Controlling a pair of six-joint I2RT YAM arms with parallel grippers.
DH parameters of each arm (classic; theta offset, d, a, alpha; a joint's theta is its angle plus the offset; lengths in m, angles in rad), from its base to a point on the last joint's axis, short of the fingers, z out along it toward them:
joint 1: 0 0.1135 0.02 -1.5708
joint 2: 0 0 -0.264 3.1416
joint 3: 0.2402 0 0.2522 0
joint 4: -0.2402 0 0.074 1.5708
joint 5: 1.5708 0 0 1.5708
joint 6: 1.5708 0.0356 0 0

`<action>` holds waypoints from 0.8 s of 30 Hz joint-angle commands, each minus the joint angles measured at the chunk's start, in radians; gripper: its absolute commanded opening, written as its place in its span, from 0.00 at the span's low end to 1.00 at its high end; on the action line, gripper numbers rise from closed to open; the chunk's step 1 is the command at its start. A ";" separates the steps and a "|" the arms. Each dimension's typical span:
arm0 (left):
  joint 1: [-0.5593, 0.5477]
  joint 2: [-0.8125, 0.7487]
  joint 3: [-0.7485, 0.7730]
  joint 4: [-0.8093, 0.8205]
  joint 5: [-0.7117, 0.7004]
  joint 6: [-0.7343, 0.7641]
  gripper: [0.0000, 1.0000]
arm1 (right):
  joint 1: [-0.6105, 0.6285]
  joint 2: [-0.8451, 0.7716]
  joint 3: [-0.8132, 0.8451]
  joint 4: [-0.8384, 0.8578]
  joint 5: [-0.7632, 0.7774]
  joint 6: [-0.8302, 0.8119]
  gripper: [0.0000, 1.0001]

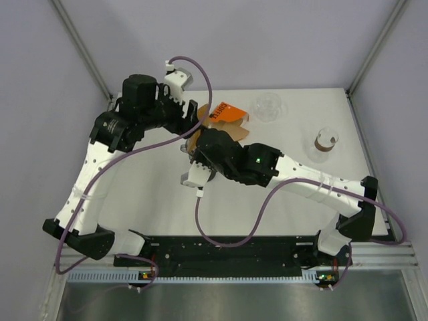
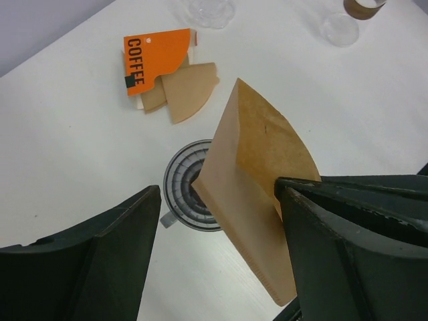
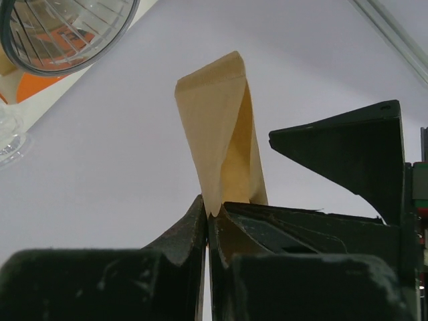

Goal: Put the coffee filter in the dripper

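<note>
A brown paper coffee filter (image 3: 217, 127) stands up from my right gripper (image 3: 212, 207), which is shut on its lower edge. In the left wrist view the filter (image 2: 254, 174) hangs tilted above the clear ribbed dripper (image 2: 179, 194), which stands on the white table. The dripper also shows at the top left of the right wrist view (image 3: 63, 30). My left gripper (image 2: 219, 194) is wide open, its fingers on either side of the filter and apart from it. In the top view the filter (image 1: 194, 142) sits between my left gripper (image 1: 190, 124) and right gripper (image 1: 199, 152); the dripper is hidden beneath them.
An orange coffee filter pack (image 1: 224, 115) lies behind the grippers, with loose brown filters (image 2: 190, 90) spilling from it. A clear glass vessel (image 1: 269, 107) stands at the back. A small glass with a brown band (image 1: 326, 140) stands to the right.
</note>
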 commanded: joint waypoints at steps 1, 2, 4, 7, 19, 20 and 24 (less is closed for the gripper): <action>-0.018 0.008 -0.025 0.054 -0.114 0.036 0.74 | 0.016 0.005 0.002 0.044 0.014 -0.008 0.00; -0.019 0.005 -0.029 0.052 -0.118 0.043 0.69 | 0.016 0.004 -0.001 0.044 0.014 -0.005 0.00; -0.019 -0.003 -0.040 0.049 -0.132 0.050 0.58 | 0.016 -0.005 -0.009 0.044 0.009 -0.002 0.00; -0.018 -0.008 -0.055 0.049 -0.166 0.061 0.35 | 0.018 -0.022 -0.025 0.044 -0.015 0.020 0.00; -0.016 -0.024 -0.135 0.084 -0.232 0.041 0.00 | -0.004 -0.099 -0.094 0.097 -0.202 0.361 0.07; -0.016 -0.021 -0.144 0.092 -0.239 0.031 0.00 | -0.016 -0.119 -0.095 0.137 -0.250 0.444 0.18; -0.016 -0.017 -0.137 0.101 -0.217 -0.011 0.00 | -0.105 -0.214 -0.122 0.307 -0.477 0.820 0.58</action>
